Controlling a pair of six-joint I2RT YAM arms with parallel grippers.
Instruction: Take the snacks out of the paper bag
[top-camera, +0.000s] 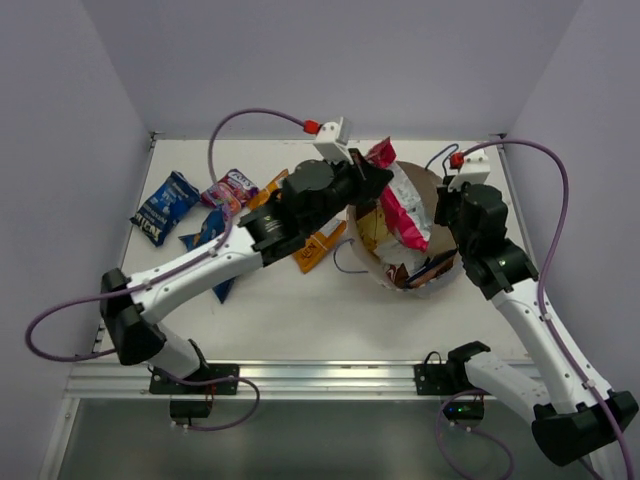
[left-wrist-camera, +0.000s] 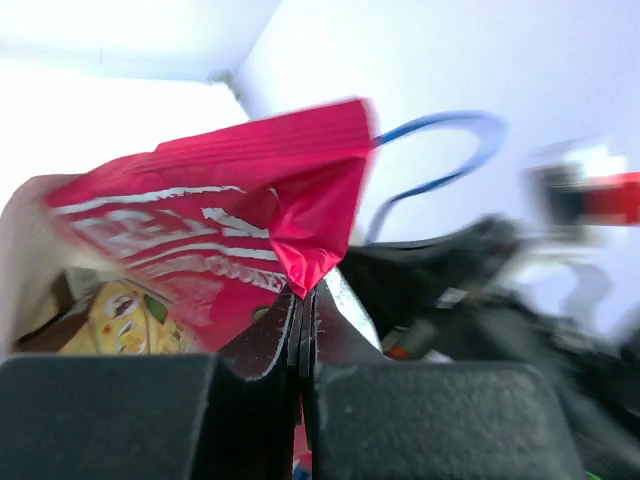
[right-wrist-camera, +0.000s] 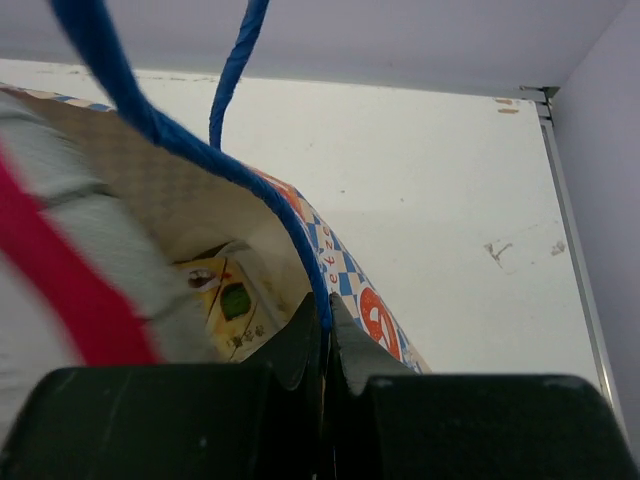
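The paper bag (top-camera: 440, 195) stands right of centre, its mouth facing up. Out of that mouth sticks a red-pink packet (top-camera: 403, 205), and my left gripper (top-camera: 377, 178) is shut on its top corner. In the left wrist view the red-pink packet (left-wrist-camera: 230, 225) is pinched between my closed left gripper (left-wrist-camera: 303, 300), with a yellow packet (left-wrist-camera: 125, 320) below it inside the bag. My right gripper (right-wrist-camera: 328, 310) is shut on the bag's blue cord handle (right-wrist-camera: 150, 120). Several snacks lie on the table to the left: a dark blue packet (top-camera: 165, 207), a purple-pink one (top-camera: 230, 190), an orange one (top-camera: 318, 250).
Another dark blue packet (top-camera: 205, 235) lies partly under my left arm. White walls close in the table at the back and sides. Purple cables (top-camera: 250, 115) loop above both arms. The right arm (top-camera: 500, 260) stands close against the bag's right side.
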